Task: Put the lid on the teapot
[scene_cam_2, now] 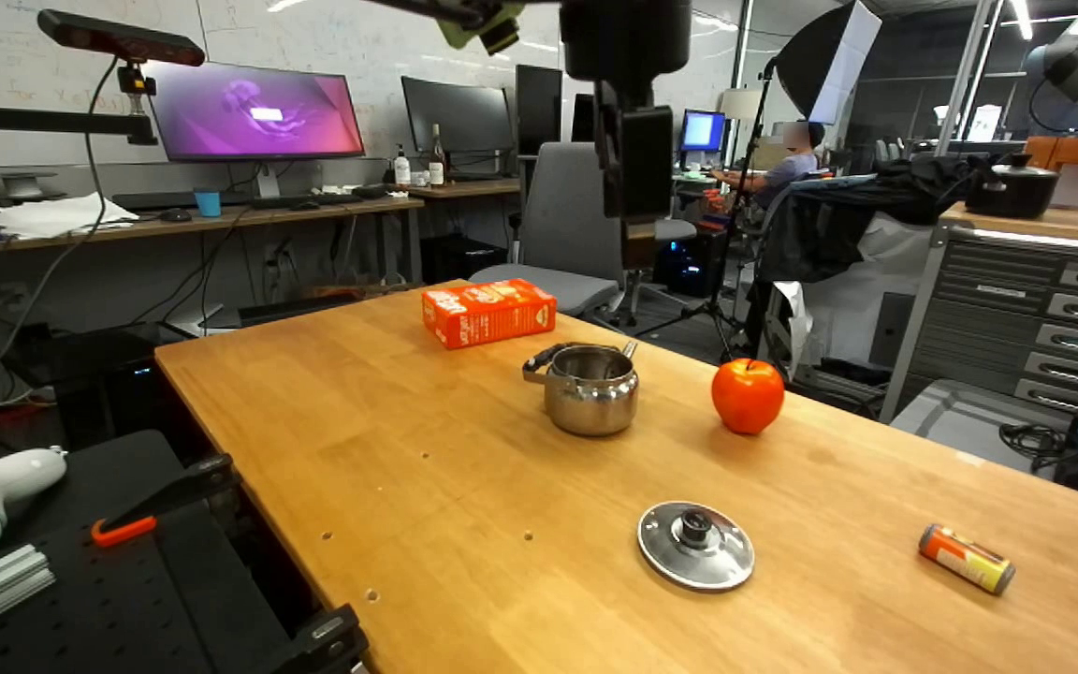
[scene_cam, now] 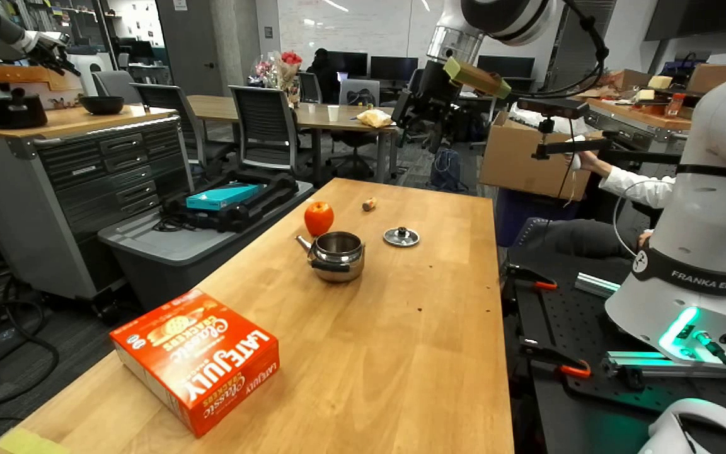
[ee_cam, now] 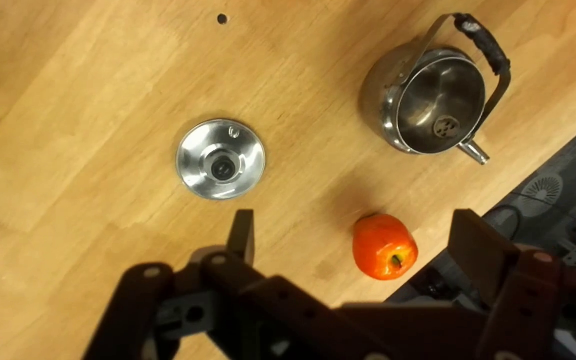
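Observation:
The lid [ee_cam: 203, 132] is a round silvery disc with a black centre knob [ee_cam: 223, 168]. It lies flat on the table, knob up, in both exterior views [scene_cam: 401, 238] [scene_cam_2: 689, 562]. The teapot [ee_cam: 388, 107] is silvery metal, upright and uncovered, with a short spout and a black-gripped handle tilted to one side. It also shows in both exterior views [scene_cam: 338, 268] [scene_cam_2: 592, 402], apart from the lid. My gripper [ee_cam: 354, 220] is open and empty, its fingers wide apart. It is high above the table in both exterior views [scene_cam: 423, 123] [scene_cam_2: 637, 187].
A red apple [ee_cam: 383, 247] stands near the teapot by the table's edge. A small orange-yellow cylinder [scene_cam_2: 967, 559] lies on the table beyond the lid. An orange cracker box [scene_cam: 199, 359] lies on the table on the teapot's far side from the lid.

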{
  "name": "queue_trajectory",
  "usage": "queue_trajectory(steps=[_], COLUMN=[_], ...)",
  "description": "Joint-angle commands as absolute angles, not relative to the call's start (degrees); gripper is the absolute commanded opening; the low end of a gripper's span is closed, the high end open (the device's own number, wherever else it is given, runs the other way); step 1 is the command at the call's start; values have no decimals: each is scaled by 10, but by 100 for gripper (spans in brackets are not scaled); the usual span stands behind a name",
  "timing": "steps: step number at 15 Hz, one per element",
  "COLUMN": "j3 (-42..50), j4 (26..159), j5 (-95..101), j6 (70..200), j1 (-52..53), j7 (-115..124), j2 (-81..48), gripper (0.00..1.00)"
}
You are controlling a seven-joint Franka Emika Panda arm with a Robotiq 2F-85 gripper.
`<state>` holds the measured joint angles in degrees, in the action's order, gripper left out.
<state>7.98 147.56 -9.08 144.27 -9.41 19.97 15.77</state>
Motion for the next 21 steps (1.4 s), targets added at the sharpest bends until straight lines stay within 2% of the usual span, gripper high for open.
queue_trajectory(steps=[1,10,21], j3=[102,120,109], j4=[1420,1344,1318], j5=[-133,-139,-156], j6=[1446,1443,1463], j1=[-101,-117,-108], j7=[180,213,205], j2=[94,-40,-127], gripper=[100,100,100])
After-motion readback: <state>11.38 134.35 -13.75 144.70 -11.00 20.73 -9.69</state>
